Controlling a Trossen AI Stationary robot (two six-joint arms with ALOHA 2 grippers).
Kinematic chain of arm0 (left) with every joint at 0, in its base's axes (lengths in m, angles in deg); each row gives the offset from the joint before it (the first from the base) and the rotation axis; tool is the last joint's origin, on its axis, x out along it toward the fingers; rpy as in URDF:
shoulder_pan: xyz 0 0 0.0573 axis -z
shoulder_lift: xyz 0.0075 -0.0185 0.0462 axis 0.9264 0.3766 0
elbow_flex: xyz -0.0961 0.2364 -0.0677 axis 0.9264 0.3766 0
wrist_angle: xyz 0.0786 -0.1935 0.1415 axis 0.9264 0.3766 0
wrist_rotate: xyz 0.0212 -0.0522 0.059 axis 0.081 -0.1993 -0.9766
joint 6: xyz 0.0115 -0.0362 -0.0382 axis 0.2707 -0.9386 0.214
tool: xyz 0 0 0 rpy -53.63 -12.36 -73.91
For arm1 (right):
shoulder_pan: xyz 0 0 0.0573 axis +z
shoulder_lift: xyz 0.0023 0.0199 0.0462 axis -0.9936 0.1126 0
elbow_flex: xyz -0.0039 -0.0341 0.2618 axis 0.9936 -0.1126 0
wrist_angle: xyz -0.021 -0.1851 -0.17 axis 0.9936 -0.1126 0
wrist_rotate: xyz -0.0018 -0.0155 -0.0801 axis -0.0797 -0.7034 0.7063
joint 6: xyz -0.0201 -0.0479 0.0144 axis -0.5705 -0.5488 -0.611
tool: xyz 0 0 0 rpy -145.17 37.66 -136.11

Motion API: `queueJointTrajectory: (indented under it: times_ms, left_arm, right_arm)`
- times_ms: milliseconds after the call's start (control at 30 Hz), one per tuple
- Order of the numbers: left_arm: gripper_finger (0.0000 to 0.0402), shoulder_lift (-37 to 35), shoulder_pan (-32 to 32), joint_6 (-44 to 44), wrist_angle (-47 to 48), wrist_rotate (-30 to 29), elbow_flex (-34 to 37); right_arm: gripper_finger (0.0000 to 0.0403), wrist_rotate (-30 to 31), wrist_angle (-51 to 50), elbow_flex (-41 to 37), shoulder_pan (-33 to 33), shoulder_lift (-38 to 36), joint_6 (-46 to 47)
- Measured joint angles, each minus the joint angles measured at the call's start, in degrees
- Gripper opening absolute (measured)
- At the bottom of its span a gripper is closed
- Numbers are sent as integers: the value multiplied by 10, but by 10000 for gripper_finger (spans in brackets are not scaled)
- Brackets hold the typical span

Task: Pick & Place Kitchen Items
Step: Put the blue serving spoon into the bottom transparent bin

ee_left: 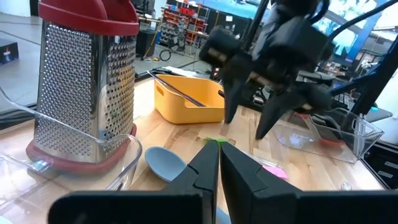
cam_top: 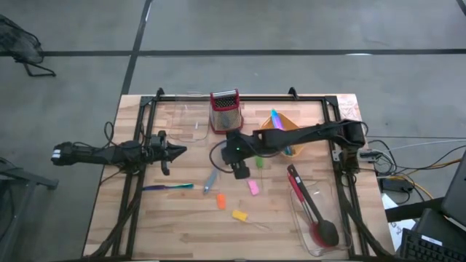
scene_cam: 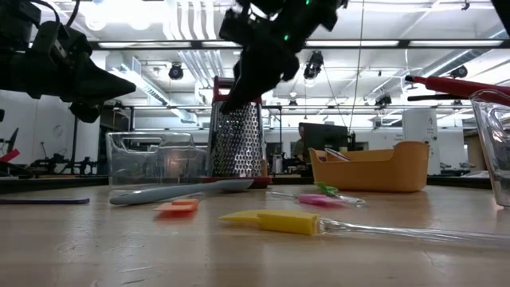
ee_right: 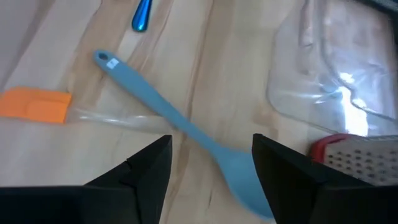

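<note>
We are hovering our right gripper [ee_right: 211,165], fingers apart, over the smooth grey-blue spoon [ee_right: 180,127] at frame centre; left gripper [ee_left: 219,168] is pinched together.

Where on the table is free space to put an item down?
Bare wood lies near the front edge, below the yellow piece, and at front left, below the blue utensil. The middle is crowded: right gripper, grey spoon, pink piece.
</note>
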Motion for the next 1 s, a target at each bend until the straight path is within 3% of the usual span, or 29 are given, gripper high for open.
queueJointTrajectory:
  times_ms: [333,733,1000]
  left_arm:
    - [21,3,0,0,1,0,0]
    - [21,3,0,0,1,0,0]
    - [23,3,0,0,2,0,0]
  right_arm:
    - [236,-26,4,51,-17,97,-39]
    - [211,-43,-204,257,-21,245,-89]
    - [186,-34,-215,277,-21,271,-109]
